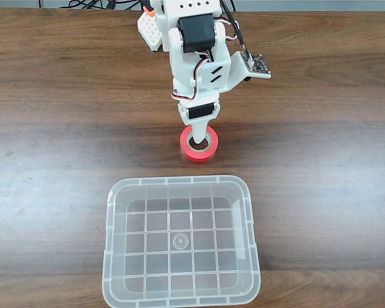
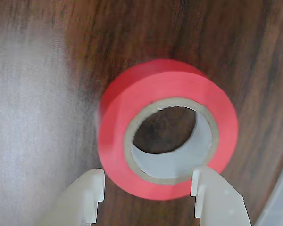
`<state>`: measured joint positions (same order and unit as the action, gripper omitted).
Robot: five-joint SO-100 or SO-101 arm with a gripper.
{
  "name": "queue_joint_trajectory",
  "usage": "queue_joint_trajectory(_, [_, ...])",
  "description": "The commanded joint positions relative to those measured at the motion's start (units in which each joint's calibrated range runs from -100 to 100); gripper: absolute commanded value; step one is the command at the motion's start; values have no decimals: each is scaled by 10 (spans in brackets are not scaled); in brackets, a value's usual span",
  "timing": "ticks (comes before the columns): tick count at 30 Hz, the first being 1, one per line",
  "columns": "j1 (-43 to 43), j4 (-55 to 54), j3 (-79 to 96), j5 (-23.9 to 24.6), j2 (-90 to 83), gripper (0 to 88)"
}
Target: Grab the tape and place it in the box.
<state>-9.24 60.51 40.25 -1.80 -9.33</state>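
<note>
The tape (image 1: 194, 153) is a small red-orange roll lying flat on the wooden table, just beyond the far rim of the box (image 1: 179, 181), a clear plastic bin with a grid bottom. My gripper (image 1: 198, 136) points straight down onto the roll, one white finger reaching into its hole. In the wrist view the tape (image 2: 132, 108) is close up, showing its grey-brown core. The gripper (image 2: 148, 183) is open and straddles the roll's near wall: the left fingertip (image 2: 92, 193) sits outside it, the right fingertip (image 2: 212, 197) at the core's edge. A corner of the box (image 2: 279, 207) shows at lower right.
The white arm (image 1: 196, 58) rises from the table's far edge, with black cables behind it. Bare wooden tabletop (image 1: 51, 141) stretches to both sides of the tape and the box. Nothing lies inside the box.
</note>
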Motion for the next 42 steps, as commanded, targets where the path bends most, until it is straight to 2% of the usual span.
queue_joint_trajectory(1, [-2, -6, -6, -3, 20, 180])
queue_joint_trajectory(10, [3, -47, -10, -16, 104, 175])
queue_joint_trajectory(15, [2, -46, -16, -22, 97, 17])
queue_joint_trajectory(16, [2, -44, -16, -22, 93, 10])
queue_joint_trajectory(29, [-3, -38, -16, -22, 63, 16])
queue_joint_trajectory(42, [-4, 183, -127, -23, -198, 20])
